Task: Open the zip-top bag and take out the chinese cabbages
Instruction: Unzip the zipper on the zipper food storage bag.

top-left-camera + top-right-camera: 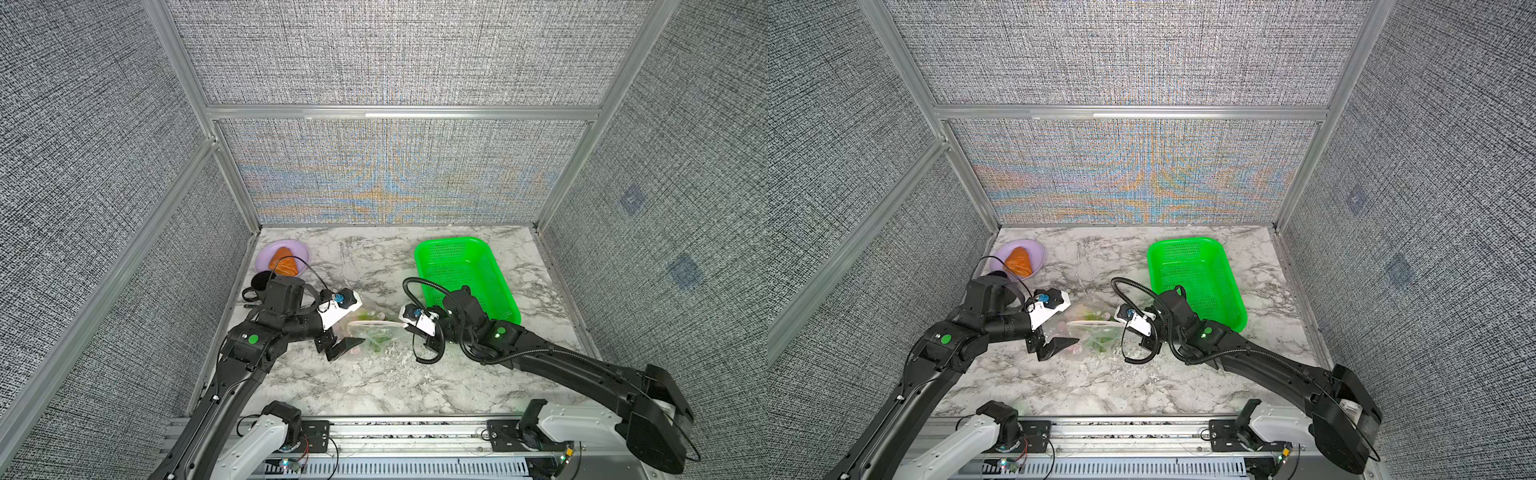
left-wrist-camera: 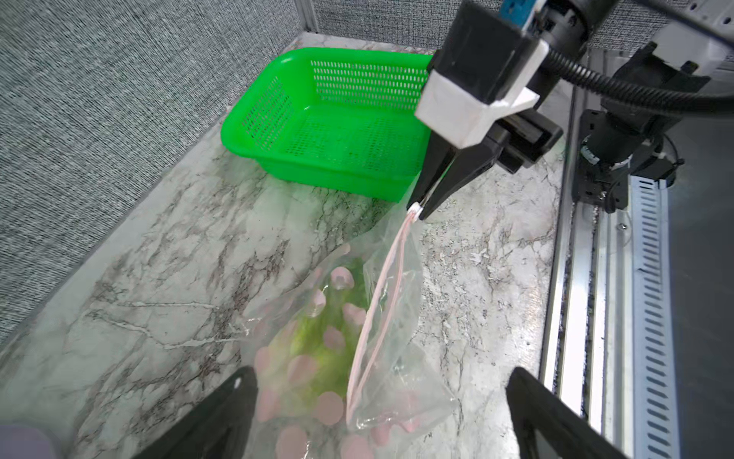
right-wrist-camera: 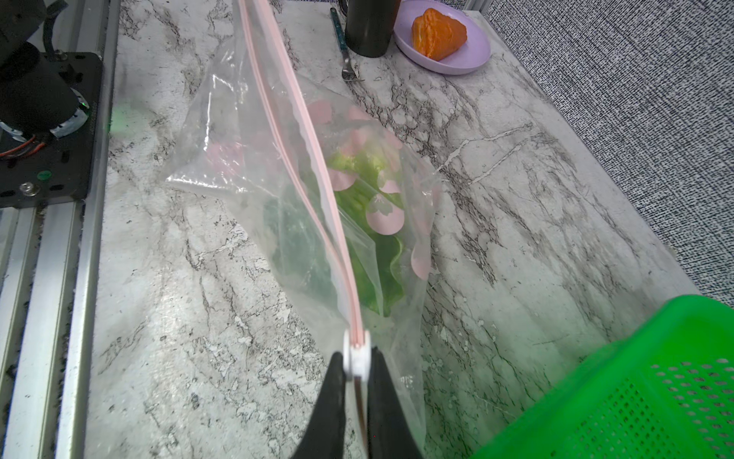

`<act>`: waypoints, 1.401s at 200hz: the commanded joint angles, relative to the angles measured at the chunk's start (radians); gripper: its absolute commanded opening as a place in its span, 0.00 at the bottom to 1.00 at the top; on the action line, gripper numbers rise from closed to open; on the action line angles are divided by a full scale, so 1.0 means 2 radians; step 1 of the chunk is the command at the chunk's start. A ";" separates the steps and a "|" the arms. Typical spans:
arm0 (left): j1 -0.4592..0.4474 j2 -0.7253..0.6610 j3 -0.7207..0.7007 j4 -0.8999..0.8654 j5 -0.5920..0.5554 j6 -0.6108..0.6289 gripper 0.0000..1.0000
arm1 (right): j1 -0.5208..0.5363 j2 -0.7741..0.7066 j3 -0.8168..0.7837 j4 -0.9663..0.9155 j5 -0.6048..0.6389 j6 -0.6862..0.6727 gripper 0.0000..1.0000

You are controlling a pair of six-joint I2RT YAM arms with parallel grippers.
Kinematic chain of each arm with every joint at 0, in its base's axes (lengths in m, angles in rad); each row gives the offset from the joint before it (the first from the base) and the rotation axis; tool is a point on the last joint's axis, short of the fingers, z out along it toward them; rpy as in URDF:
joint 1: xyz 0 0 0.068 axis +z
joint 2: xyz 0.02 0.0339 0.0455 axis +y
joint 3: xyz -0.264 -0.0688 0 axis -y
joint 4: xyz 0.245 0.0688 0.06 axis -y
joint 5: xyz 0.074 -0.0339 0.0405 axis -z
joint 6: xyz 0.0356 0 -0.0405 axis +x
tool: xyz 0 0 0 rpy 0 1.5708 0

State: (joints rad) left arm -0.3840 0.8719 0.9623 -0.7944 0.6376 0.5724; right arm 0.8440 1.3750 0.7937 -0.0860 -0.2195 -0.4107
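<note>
The zip-top bag (image 1: 374, 332) (image 1: 1090, 332), clear with pink blobs, rests on the marble table between both arms. Green chinese cabbages (image 2: 317, 349) (image 3: 369, 198) show through its plastic. My right gripper (image 3: 356, 357) (image 2: 417, 210) is shut on the white slider at one end of the pink zip strip (image 3: 310, 159) and holds that end raised. In the left wrist view the two pink strips (image 2: 377, 318) run slightly apart. My left gripper (image 2: 381, 401) (image 1: 338, 340) is open, its fingers (image 2: 222, 417) wide on either side of the bag's other end, touching nothing.
A green mesh basket (image 1: 465, 278) (image 2: 337, 119) stands at the back right, close to my right arm. At the back left are a purple plate (image 1: 266, 253) with an orange pastry (image 3: 437, 33), a black mug (image 1: 259, 282) and a fork (image 3: 346, 63). A metal rail (image 1: 395, 432) borders the front.
</note>
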 commanded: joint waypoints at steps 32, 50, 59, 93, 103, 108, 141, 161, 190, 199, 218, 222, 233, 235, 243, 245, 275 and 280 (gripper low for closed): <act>-0.011 0.023 -0.013 0.021 0.019 0.009 0.98 | 0.000 -0.001 0.022 0.007 -0.011 -0.002 0.00; -0.019 0.043 -0.005 0.023 0.009 0.013 0.91 | 0.000 -0.001 0.023 0.005 -0.014 -0.004 0.00; -0.021 0.052 -0.001 0.024 0.007 0.014 0.87 | 0.000 -0.001 0.024 0.006 -0.015 -0.004 0.00; -0.026 0.082 0.004 0.049 -0.008 0.005 0.73 | 0.000 0.002 0.027 0.004 -0.019 -0.004 0.00; -0.029 0.091 0.005 0.050 -0.010 0.006 0.71 | 0.000 0.003 0.028 0.003 -0.020 -0.005 0.00; -0.029 0.096 0.006 0.050 -0.012 0.007 0.70 | 0.000 0.003 0.029 0.004 -0.021 -0.004 0.00; -0.038 0.118 0.010 0.048 -0.022 0.011 0.54 | 0.001 0.002 0.035 0.000 -0.023 -0.006 0.00; -0.041 0.125 0.012 0.045 -0.020 0.015 0.23 | 0.001 0.001 0.037 -0.001 -0.024 -0.006 0.00; -0.041 0.126 0.011 0.046 -0.019 0.024 0.09 | 0.001 0.002 0.038 -0.005 -0.029 -0.007 0.00; -0.042 0.123 0.010 0.045 -0.017 0.027 0.07 | 0.001 0.003 0.038 -0.007 -0.030 -0.008 0.00; -0.041 0.111 0.010 0.045 -0.018 0.037 0.04 | 0.001 0.008 0.039 -0.014 -0.028 -0.011 0.00; -0.041 0.110 0.010 0.044 -0.020 0.040 0.04 | 0.001 0.009 0.039 -0.015 -0.027 -0.011 0.00; -0.041 0.104 0.012 0.039 -0.029 0.039 0.03 | 0.001 0.010 0.039 -0.019 -0.024 -0.014 0.00; -0.041 0.104 0.013 0.038 -0.030 0.040 0.02 | 0.001 0.011 0.039 -0.020 -0.023 -0.015 0.00; -0.042 0.101 0.013 0.035 -0.035 0.040 0.02 | 0.001 0.011 0.039 -0.024 -0.020 -0.017 0.00; -0.041 0.100 0.013 0.034 -0.036 0.040 0.02 | 0.001 0.010 0.039 -0.025 -0.019 -0.017 0.00; -0.041 0.093 0.014 0.021 -0.046 0.044 0.01 | -0.001 0.008 0.035 -0.036 -0.005 -0.019 0.00; -0.042 0.093 0.013 0.020 -0.046 0.044 0.01 | -0.001 0.006 0.034 -0.035 -0.005 -0.019 0.00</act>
State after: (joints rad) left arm -0.4686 1.0664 0.9798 -0.7315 0.5716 0.6487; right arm 0.8448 1.3922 0.8654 -0.1150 -0.2703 -0.4343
